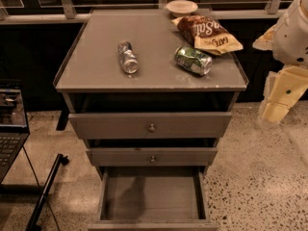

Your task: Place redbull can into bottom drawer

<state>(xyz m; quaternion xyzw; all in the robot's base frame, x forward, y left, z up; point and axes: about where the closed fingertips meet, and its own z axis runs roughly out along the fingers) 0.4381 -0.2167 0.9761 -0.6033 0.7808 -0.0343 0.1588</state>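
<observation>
On the bench (96, 66), left of its middle, the redbull can (128, 57) lies on its side. Its long way runs from the bench's back to its front, a bit slanted. The gripper (280, 99) hangs off the bench's right side, well apart from the can. It is spread wide open. Under the bench, the bottom drawer (151, 196) is open. The pick-up has not started. Next, the gripper likely must come over the can and pinch across it.

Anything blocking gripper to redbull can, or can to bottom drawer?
Fat green and silver can lies between the gripper, at the view's right edge, and the slim silver-blue redbull can. Grey bottom drawer is open; nothing visible blocks it.
</observation>
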